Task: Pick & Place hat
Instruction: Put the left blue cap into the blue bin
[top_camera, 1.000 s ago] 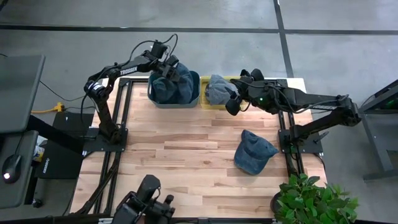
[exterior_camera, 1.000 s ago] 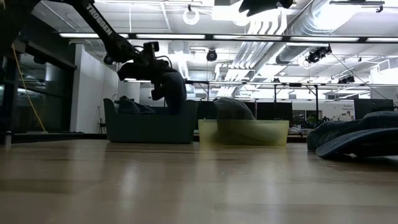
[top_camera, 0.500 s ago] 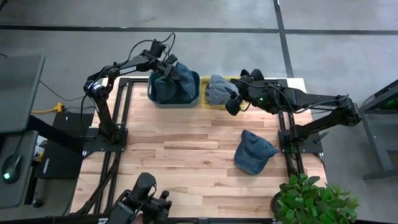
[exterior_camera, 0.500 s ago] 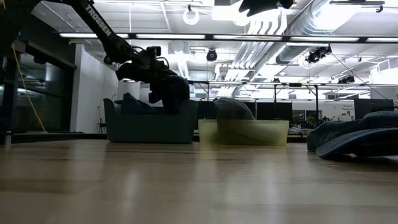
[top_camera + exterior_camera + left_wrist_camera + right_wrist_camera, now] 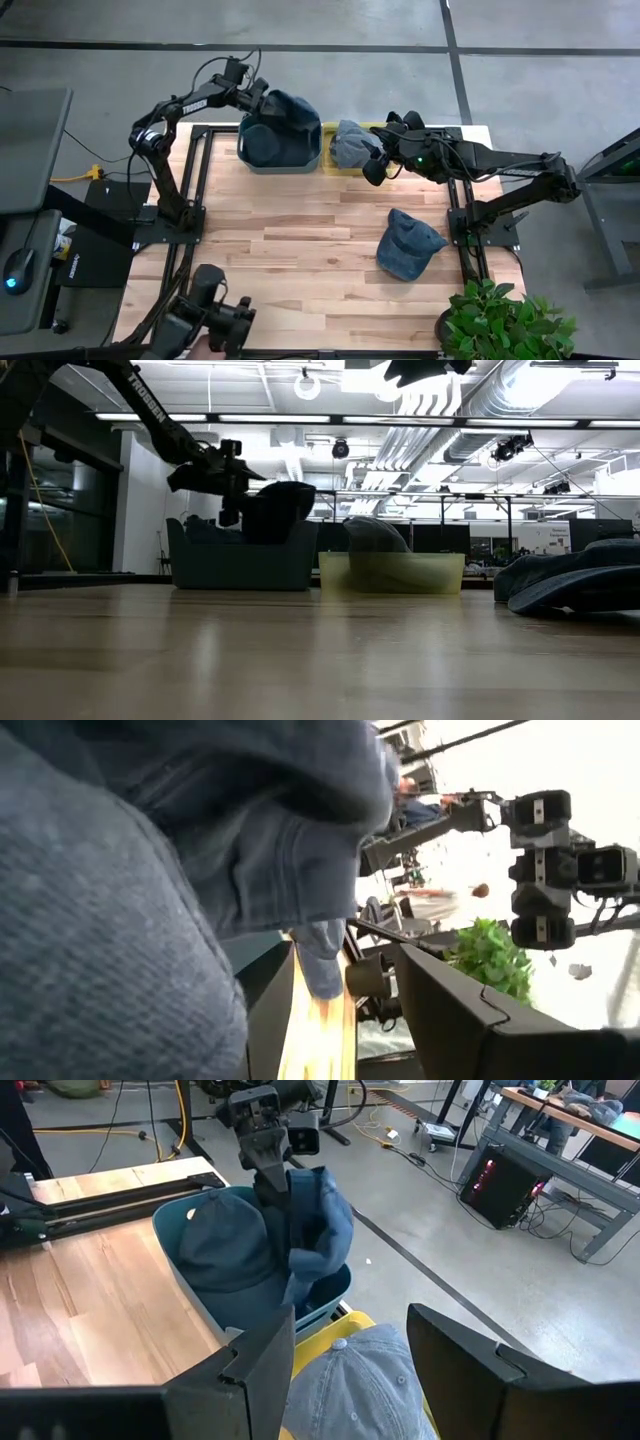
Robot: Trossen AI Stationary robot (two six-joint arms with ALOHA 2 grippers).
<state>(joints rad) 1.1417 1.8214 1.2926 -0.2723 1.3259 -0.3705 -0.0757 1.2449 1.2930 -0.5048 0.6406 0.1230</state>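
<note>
A dark blue hat [image 5: 292, 108] lies draped over the far rim of the teal bin [image 5: 250, 157], above another blue hat [image 5: 220, 1245] inside it. My left gripper [image 5: 258, 98] stands open just left of the draped hat [image 5: 320, 1230], above the bin's far left corner. My right gripper [image 5: 350, 1380] hovers open over the yellow bin [image 5: 330, 170], which holds a pale blue hat [image 5: 350, 143]. A third blue hat [image 5: 408, 245] rests crown up on the table at the right. My left gripper comes nearly level from the left at the draped hat's raised fold [image 5: 300, 1195]. Cloth fills much of its own wrist view but leaves the fingertips in sight. I cannot tell whether the fingers touch the hat. The hat rests on the bin's rim and on the hat below.
Bare wooden table [image 5: 290, 240] spreads across the middle and near side. Black metal frames run along both table edges. A potted plant [image 5: 505, 320] stands at the near right corner. A camera rig [image 5: 215, 325] sits at the near edge.
My left gripper has drawn back from above the teal bin toward the table's far left corner. The hat that hung narrow below it has settled and spread wider over the bin's far rim. My right arm has kept still.
</note>
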